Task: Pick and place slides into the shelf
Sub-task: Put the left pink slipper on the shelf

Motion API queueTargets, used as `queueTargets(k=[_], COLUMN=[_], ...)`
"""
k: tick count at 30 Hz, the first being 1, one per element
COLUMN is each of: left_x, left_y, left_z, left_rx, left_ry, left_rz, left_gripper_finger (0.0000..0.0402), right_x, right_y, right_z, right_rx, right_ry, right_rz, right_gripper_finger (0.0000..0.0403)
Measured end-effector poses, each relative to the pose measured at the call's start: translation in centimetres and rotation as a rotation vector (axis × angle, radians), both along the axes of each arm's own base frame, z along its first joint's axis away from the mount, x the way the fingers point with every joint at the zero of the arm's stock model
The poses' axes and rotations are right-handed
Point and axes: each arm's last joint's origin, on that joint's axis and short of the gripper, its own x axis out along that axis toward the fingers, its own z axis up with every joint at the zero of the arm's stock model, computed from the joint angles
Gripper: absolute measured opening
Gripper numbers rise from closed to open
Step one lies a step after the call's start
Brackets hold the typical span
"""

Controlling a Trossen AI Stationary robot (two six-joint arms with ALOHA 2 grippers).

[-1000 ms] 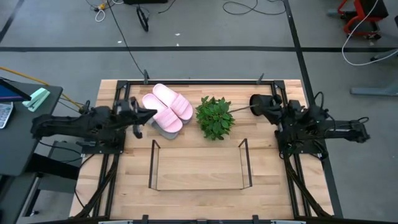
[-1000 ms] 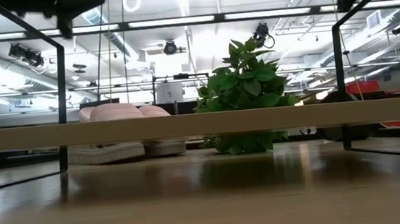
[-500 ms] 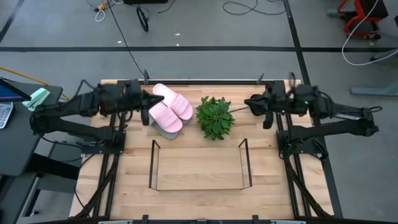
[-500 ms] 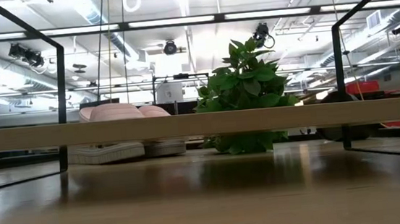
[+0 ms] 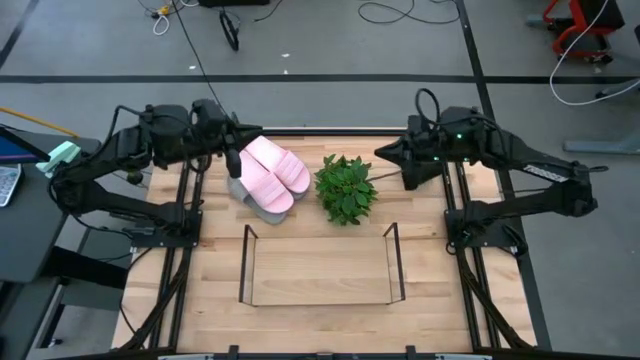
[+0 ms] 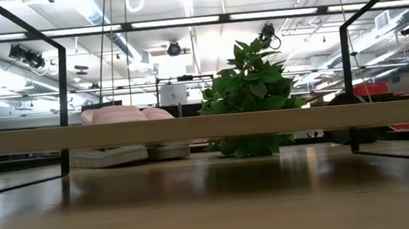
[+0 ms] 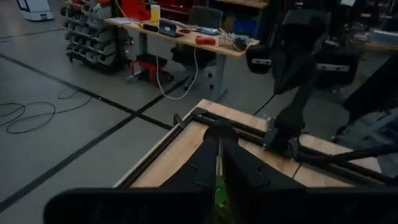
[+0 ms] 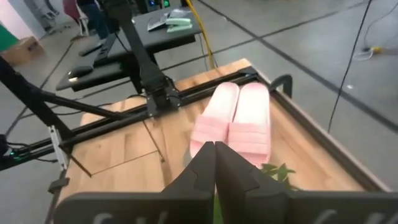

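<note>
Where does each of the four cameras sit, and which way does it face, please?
High view: overhead, straight down; both arms, pink slides, shelf, plant.
Low view: tabletop height, level through the shelf toward slides and plant.
Left wrist view: past the shut left claw toward the right arm.
Right wrist view: past the shut right claw toward the slides.
Shared: the plant.
</note>
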Motion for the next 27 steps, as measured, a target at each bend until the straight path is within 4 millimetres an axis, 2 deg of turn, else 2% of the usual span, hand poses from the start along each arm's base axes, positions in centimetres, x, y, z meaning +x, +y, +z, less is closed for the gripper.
queueTargets(k=[5,11,19,27], left_x=[-0.1,-0.9,-1.2,1.1], left_y=[0.1,1.5,5.1,9.1], left_z=[-0.5,-1.8,-5.3,-8.8], left_rx=[-0.032,-0.217,-0.493,-0.718], left_ry=[0.041,0.125,0.385,0.523], left_rz=[-0.04,-0.016,0.046,0.004], left_gripper_finger=[0.0012,0.0012,0.0068,0.0124], right_x=[1.3,2.3,2.5,2.5], right_y=[-0.1,-0.4,-0.4,-0.4], right_z=[-0.8,-1.6,-1.8,-1.7], right_rx=[0.055,0.068,0.068,0.045], right_ry=[0.032,0.072,0.078,0.078], right_rz=[0.074,0.076,0.094,0.105], right_gripper_finger=[0.0014,0.0017,0.0049,0.01])
